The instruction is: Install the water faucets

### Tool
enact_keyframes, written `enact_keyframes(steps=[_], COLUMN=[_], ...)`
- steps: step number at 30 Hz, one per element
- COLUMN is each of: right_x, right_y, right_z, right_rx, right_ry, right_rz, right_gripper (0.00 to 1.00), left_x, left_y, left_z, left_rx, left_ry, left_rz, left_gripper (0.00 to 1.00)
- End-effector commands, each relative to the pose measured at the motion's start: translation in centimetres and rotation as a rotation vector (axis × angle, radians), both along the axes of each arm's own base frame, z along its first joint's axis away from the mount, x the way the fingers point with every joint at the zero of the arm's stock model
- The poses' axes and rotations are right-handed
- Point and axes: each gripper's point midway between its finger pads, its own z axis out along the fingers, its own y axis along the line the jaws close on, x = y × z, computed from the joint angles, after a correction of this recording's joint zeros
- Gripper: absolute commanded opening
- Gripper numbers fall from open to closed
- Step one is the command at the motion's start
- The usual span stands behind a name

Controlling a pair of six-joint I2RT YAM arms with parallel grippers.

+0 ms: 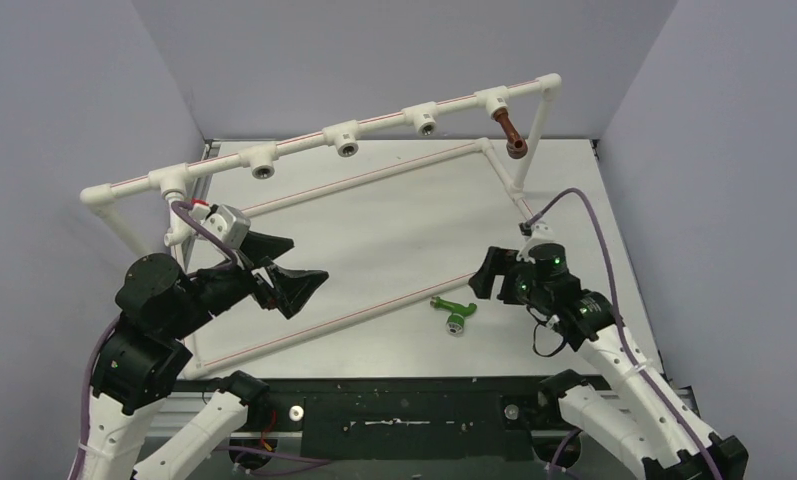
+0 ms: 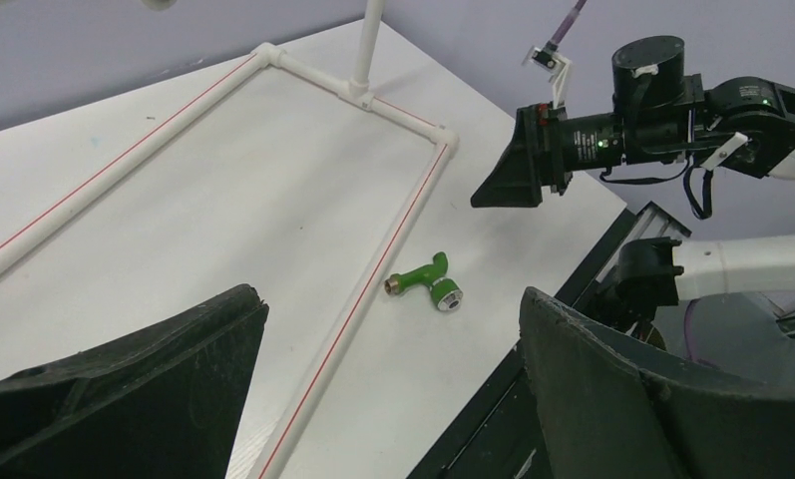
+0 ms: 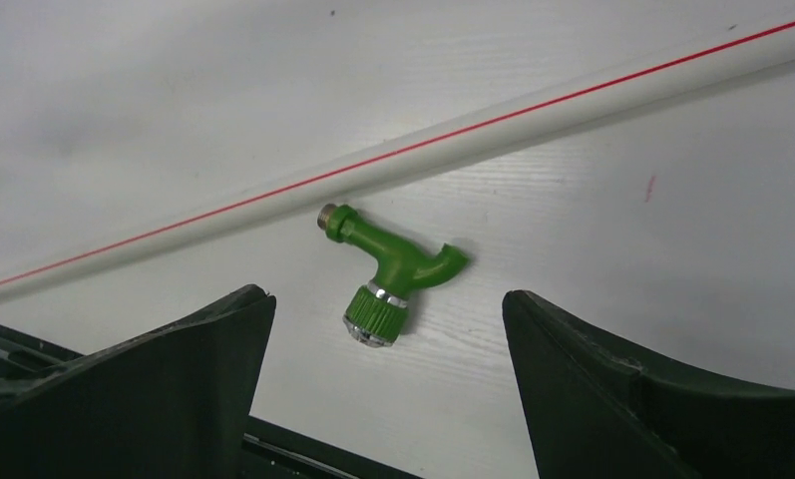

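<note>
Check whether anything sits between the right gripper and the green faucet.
Nothing visible does. The right gripper is open, and the green faucet lies on the bare table, in line between its fingers in the wrist view. The frame's base pipe runs just beyond the faucet's threaded end, on the far side, not in the way.

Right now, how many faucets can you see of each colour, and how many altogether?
Green faucet: 1, lying on the table
Reddish-brown faucet: 1, hanging from the pipe frame
White faucet: 1, hanging from the pipe frame
Total: 3
</note>
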Motion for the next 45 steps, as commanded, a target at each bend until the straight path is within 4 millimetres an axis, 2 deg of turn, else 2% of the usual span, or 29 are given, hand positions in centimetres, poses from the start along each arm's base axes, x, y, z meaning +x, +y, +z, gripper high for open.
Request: enact_keyframes(steps=[1, 9, 14, 23, 30, 41, 45], right_x=[0.0, -1.3, -2.0, -2.8, -2.9, -2.4, -2.6], right_y=[1.4, 4.7, 5.6, 6.8, 6.5, 7.5, 7.9], right_z=[-2.0, -5.8, -7.9, -10.3, -11.8, -12.8, -13.0], right_rx=[-0.062, -0.126, -0.155, -0.169, -0.239, -0.263, -0.262], right_ry=[0.023, 0.082, 0.123, 0.169, 0.195, 0.2, 0.205], right_rz=[-0.063, -0.054, -0.075, -0.143, -0.213, -0.225, -0.215], right_gripper=[0.88, 0.87, 0.84, 0.75, 0.67, 0.6, 0.52], left_x=[0.0, -0.2, -0.4, -0.7, -1.0, -1.1, -0.9], left_y=[0.2, 0.3, 0.2, 0.2, 0.3, 0.4, 0.3], left_z=[-0.5, -1.5, -1.9, -2.4, -2.6, -3.1, -3.7], left_rx=[0.026, 0.051, 0.052, 0.056, 0.065, 0.074, 0.075], left_ry=[-0.012, 0.011, 0.019, 0.032, 0.037, 0.051, 0.068], left_rz=[0.004, -0.003, -0.013, -0.021, -0.023, -0.022, -0.025], left_gripper=[0.97, 0.97, 0.97, 0.97, 0.97, 0.97, 0.97])
